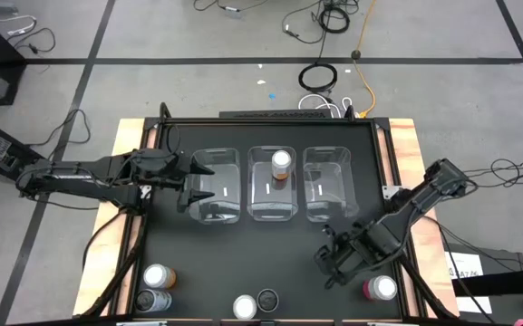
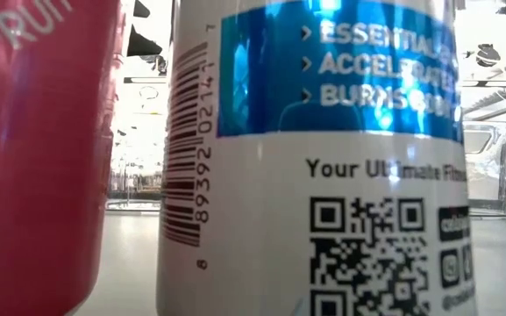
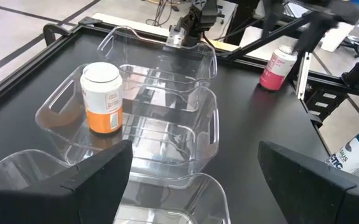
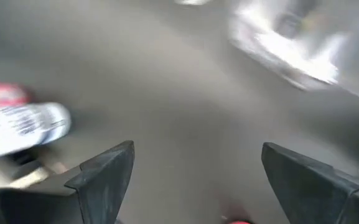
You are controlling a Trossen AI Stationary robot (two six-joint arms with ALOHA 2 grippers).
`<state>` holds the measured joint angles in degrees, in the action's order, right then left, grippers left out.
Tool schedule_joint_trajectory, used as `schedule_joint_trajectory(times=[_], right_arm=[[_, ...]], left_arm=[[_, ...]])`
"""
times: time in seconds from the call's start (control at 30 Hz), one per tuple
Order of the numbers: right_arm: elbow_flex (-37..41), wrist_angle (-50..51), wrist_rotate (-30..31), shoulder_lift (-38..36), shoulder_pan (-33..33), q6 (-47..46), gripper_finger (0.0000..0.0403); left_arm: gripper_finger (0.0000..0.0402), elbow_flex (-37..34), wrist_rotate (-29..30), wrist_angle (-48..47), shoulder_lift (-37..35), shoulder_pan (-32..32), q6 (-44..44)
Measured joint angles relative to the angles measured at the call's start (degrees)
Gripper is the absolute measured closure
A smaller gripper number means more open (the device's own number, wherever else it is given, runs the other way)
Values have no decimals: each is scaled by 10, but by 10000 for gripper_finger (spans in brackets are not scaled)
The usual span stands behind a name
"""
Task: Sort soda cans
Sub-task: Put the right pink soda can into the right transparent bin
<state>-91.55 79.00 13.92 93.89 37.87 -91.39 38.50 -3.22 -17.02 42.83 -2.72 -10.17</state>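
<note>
One orange can [image 1: 281, 165] is seen upright in the middle bin [image 1: 271, 206] – the other cans are left along the table's near edge – while the left gripper [image 1: 195, 194], over the left bin [image 1: 216, 208], and the right gripper [image 1: 326, 263], near a pink can [image 1: 381, 289], are both held apart, empty.
</note>
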Motion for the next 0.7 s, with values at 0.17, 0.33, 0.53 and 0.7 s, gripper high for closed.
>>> schedule_joint_trajectory(times=[0.17, 0.33, 0.53, 0.7], right_arm=[[0, -114, 9, 4, -19, 171, 58], [0, -145, 1, 17, -28, 306, 58], [0, -112, -31, 24, -30, 359, 58], [0, -97, -38, 25, -23, 370, 58]], left_arm=[[47, 0, 1, 0, 0, 0, 0], [47, 0, 3, 0, 0, 0, 0], [47, 0, 3, 1, 0, 0, 0], [47, 0, 3, 2, 0, 1, -1]])
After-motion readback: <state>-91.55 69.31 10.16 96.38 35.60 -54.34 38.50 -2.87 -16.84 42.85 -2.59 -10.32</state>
